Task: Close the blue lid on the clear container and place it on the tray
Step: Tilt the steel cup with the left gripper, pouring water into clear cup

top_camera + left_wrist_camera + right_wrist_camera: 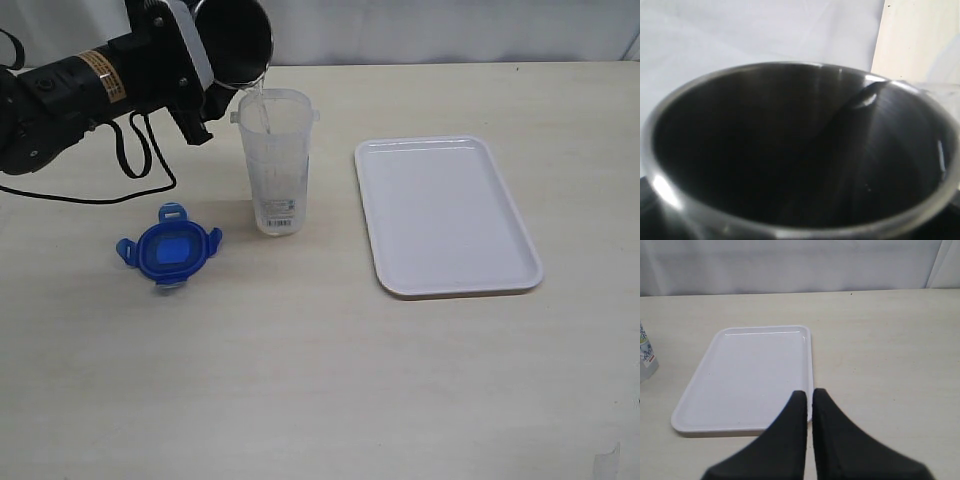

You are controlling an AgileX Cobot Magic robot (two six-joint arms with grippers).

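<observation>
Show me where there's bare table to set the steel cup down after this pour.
The tray is bare. Open table spans the exterior view's lower half, below the blue lid, clear container and tray. A strip lies between container and tray. Crowded: steel cup above the container, cable to its left.

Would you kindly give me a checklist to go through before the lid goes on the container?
1. Clear container upright: ok.
2. Steel cup away from the container's mouth: not ok, it is tilted over it, pouring.
3. Blue lid free on the table: ok.
4. Tray bare: ok.
5. Right gripper open for the lid: not ok, shut.
</observation>
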